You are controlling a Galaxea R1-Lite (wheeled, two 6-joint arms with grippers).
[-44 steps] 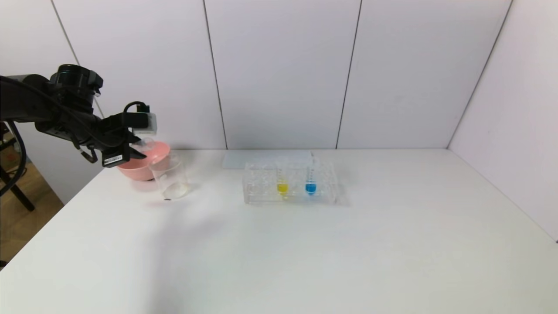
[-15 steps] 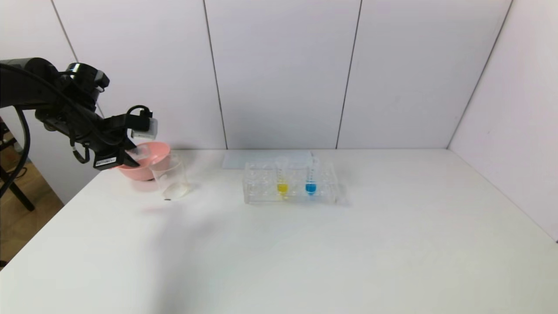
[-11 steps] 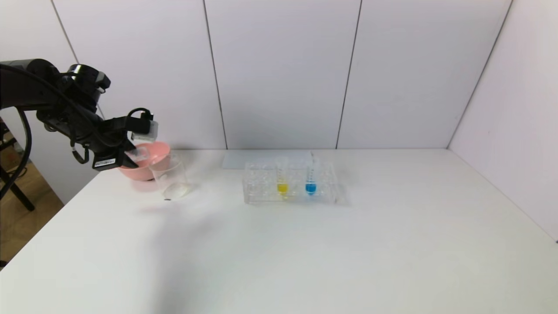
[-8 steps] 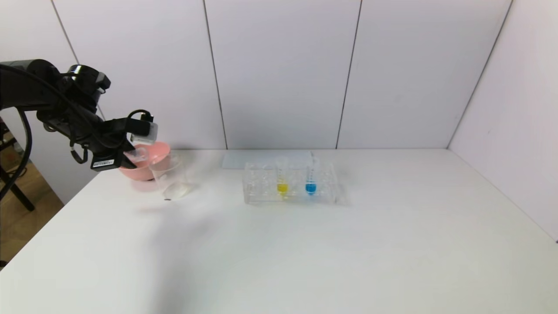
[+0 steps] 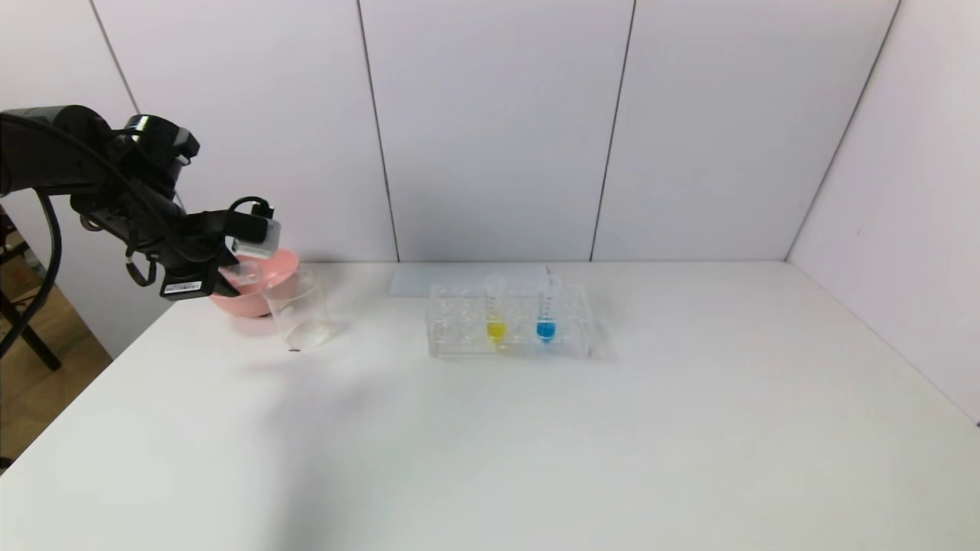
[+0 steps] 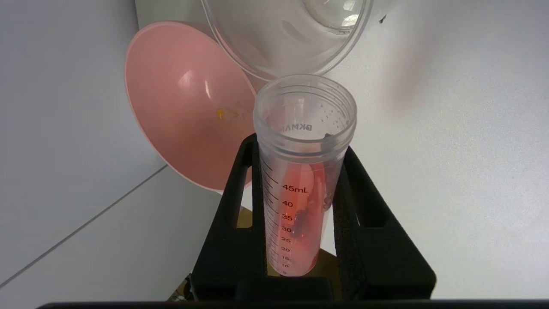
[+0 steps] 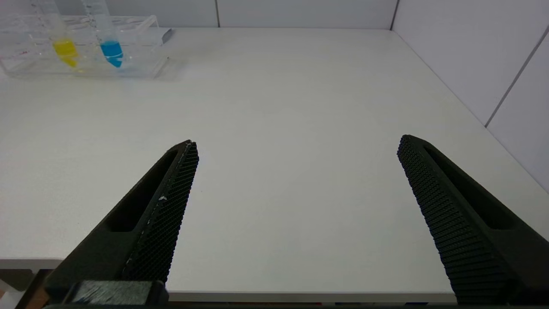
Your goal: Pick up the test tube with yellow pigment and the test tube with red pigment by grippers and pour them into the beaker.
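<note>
Head view, far left of the table: the left gripper [image 5: 230,269] hangs in the air over the pink bowl [image 5: 264,295], its fingers [image 6: 233,206] clamped on the test tube with red pigment [image 6: 300,180]. The wrist camera shows that tube tipped with its open mouth toward the beaker [image 6: 285,36], red-orange liquid lying along the inside wall, the mouth just short of the beaker's rim and none of it seen leaving the tube. The beaker [image 5: 298,310] stands upright on the table [image 5: 490,459], just beside the bowl on its near side, with only a pale clear film at the bottom. A small yellow spot sits inside the bowl. Moving toward the middle, the clear tube rack [image 5: 509,321] holds the test tube with yellow pigment [image 5: 496,310] upright, and next to it, on the right, the blue-tipped tube [image 5: 545,310]. Over on the right side, the right gripper [image 7: 296,150] is out of the head camera's sight; its own wrist camera shows it in the air at the near edge of the table, fingers spread wide with nothing between them, well apart from the rack.
</note>
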